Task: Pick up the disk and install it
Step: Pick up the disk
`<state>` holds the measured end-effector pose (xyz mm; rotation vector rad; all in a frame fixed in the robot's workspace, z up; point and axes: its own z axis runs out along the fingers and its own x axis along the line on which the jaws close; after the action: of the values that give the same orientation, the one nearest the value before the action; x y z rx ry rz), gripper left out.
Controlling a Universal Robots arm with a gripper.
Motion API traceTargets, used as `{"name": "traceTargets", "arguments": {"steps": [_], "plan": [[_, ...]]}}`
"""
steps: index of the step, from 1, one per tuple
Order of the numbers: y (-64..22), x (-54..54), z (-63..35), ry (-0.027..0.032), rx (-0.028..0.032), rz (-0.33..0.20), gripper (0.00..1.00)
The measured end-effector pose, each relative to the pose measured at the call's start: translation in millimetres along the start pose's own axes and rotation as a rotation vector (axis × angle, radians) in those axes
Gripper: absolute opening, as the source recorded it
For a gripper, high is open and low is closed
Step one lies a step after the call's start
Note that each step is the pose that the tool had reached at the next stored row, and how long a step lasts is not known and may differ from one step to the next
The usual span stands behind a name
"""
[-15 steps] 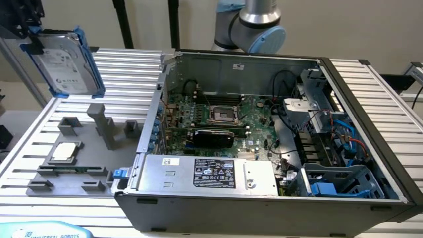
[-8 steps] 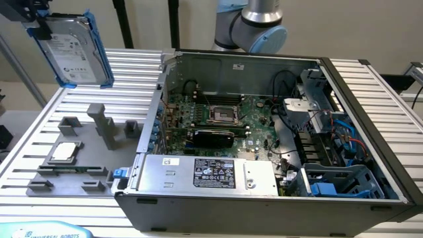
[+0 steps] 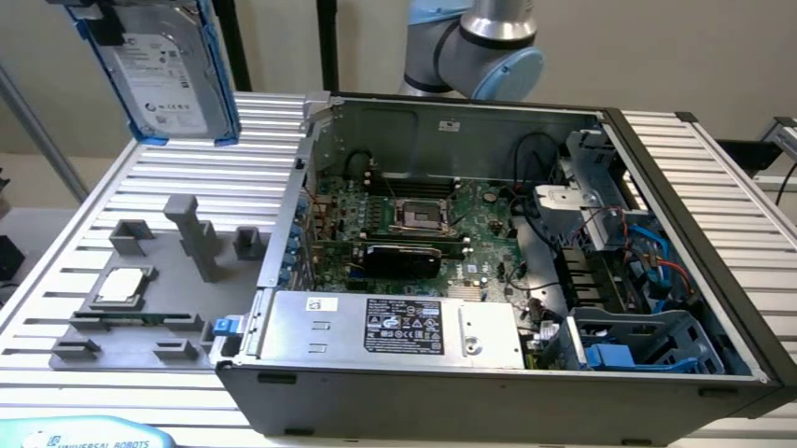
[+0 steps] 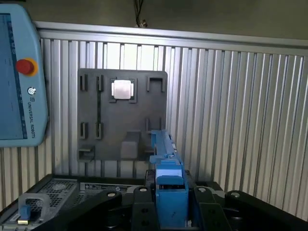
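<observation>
The disk [image 3: 168, 79], a silver-grey drive with a white label and blue rails, hangs upright in the air at the exterior view's upper left, above the ribbed table. My gripper [image 4: 169, 195] is shut on it: in the wrist view the disk's blue rail edge [image 4: 168, 163] stands between the black fingers [image 4: 139, 197]. In the exterior view a dark part of the gripper [image 3: 100, 23] grips the disk's top end. Below the disk lies the grey holder plate [image 4: 122, 120].
An open computer case [image 3: 697, 224] fills the exterior view's middle and right, with a blue drive cage [image 3: 648, 345] in its near right corner. The grey holder plate [image 3: 137, 317] carries a small square silver chip [image 3: 125, 285]. A teach pendant [image 4: 19, 77] lies beside the plate.
</observation>
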<state>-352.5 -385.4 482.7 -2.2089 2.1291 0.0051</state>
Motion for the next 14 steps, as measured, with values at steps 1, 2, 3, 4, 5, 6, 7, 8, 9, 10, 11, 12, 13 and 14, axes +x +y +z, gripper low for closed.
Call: {"name": "traceTargets", "arguments": {"steps": [1,2,3,4,5,6,7,8,9,10,11,12,13,14], "plan": [[-4.7,0.0,-2.8,-0.0010,0.0001,0.000,0.33],[-9.3,0.1,-5.2,-0.0021,0.0002,0.000,0.33],[-13.9,0.2,-7.2,-0.0030,0.0002,0.000,0.33],[-18.4,0.4,-8.8,-0.0040,0.0002,0.000,0.33],[-23.1,0.7,-10.1,-0.0050,0.0001,0.000,0.33],[-27.9,1.1,-11.2,-0.0060,0.0002,0.000,0.33],[-32.5,1.4,-12.1,-0.0069,0.0003,0.000,0.33],[-37.0,1.8,-13.0,-0.0076,0.0003,0.000,0.33],[-41.7,2.2,-13.8,-0.0083,0.0003,0.000,0.33],[-46.2,2.6,-14.5,-0.0089,0.0003,0.000,0.33],[-50.7,3.1,-15.3,-0.0095,0.0003,0.000,0.33],[-55.3,3.5,-16.0,-0.0100,0.0003,0.001,0.33],[-59.8,3.9,-16.6,-0.0107,0.0003,0.001,0.33],[-64.3,4.4,-17.2,-0.0112,0.0003,0.001,0.33]]}}
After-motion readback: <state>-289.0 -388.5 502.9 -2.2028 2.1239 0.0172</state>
